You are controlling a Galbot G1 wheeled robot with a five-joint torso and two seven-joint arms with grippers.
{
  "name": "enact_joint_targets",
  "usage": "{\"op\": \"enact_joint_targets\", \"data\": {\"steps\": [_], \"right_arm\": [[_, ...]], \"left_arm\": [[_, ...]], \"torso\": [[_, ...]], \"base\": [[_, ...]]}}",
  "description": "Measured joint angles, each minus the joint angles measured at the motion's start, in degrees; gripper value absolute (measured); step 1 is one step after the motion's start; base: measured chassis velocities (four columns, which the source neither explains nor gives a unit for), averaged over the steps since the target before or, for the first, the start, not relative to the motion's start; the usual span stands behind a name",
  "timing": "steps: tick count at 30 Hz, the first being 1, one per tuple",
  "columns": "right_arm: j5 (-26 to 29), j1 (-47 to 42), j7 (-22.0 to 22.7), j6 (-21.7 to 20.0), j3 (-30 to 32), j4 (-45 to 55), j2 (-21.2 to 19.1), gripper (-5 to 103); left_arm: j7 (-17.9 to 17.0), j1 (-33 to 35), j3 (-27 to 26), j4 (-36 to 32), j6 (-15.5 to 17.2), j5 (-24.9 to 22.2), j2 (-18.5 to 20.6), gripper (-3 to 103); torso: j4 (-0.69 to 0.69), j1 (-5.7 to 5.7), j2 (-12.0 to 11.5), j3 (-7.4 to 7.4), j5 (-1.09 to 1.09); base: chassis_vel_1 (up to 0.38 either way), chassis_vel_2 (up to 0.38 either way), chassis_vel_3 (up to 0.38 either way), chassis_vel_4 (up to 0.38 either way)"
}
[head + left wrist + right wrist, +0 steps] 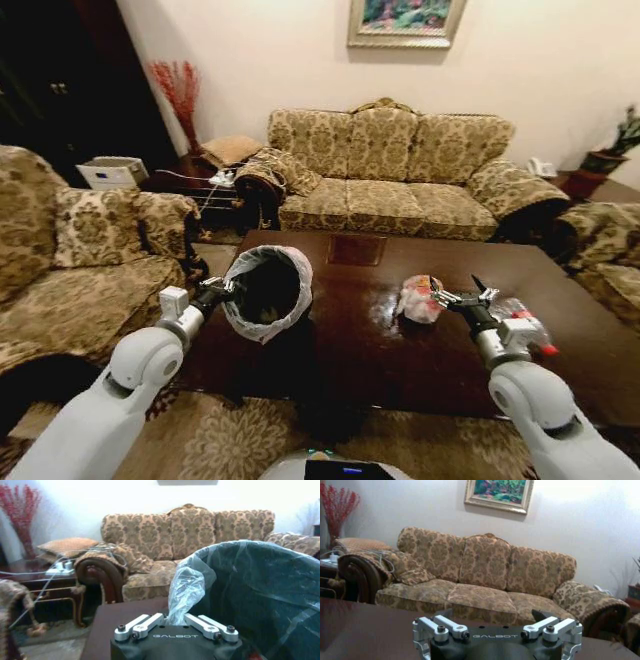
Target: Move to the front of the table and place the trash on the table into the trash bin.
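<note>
The left gripper (222,287) is clamped on the liner of the trash bin (266,292), held tilted over the table (380,350), its mouth facing the robot. The right gripper (462,296), fingers apart, hovers just beside the plastic bag bundle (418,298); the bottle (528,325) lies pointing right, cap outward.

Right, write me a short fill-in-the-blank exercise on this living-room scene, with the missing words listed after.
1. The left gripper is shut on the plastic ____ of the trash bin.
2. The right gripper hovers with open fingers beside the pink-white ____ on the table.
3. The clear bottle near the right arm has a ____ cap.

Missing words: liner; bag bundle; red
</note>
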Motion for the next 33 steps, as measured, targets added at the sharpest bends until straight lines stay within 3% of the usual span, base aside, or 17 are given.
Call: {"op": "enact_joint_targets", "data": {"steps": [13, 20, 22, 26, 29, 33], "right_arm": [[-1.29, 4.18, 0.05, 1.13, -6.27, -4.53, 0.83, 100], [8.3, 14.0, 2.23, 0.79, -16.24, -10.38, 1.29, 100], [11.01, 19.57, 2.09, 0.48, -22.06, -13.81, 2.05, 100], [13.84, 25.42, 2.89, 0.14, -28.49, -18.76, 3.38, 100], [14.1, 27.69, 4.14, 0.12, -31.19, -21.53, 4.44, 100], [17.45, 31.91, 13.67, -1.32, -34.91, -27.18, 8.29, 100]], "left_arm": [[-1.15, 1.06, 0.29, -0.95, -0.21, -0.01, -0.41, 1], [-1.41, 1.1, 0.35, -1.06, -0.07, -0.16, -0.08, 1], [-1.51, 1.31, 0.33, -1.06, -0.01, -0.19, 0.16, 1], [-1.74, 1.28, 0.45, -0.62, 0.05, -0.19, 0.38, 1], [-1.72, 1.19, 0.56, -0.29, 0.13, -0.18, 0.42, 1], [-0.43, 0.54, 1.04, 0.92, 0.15, 0.0, -0.08, 1]], "torso": [[0.01, 0.01, -0.01, 0.01, -0.02], [-0.01, 0.01, 0.0, 0.01, 0.03], [0.0, 0.01, 0.0, 0.01, 0.04], [0.05, 0.01, -0.01, 0.01, -0.11], [0.09, 0.02, -0.02, 0.02, -0.02], [0.04, 0.02, -0.02, 0.02, 0.02]], "base": [[-0.231, -0.232, 0.221, 0.209], [-0.186, -0.184, 0.17, 0.159], [-0.043, -0.058, 0.01, 0.031], [0.041, 0.027, -0.014, -0.007], [0.085, 0.083, -0.034, -0.018], [0.013, 0.022, -0.002, -0.003]]}}
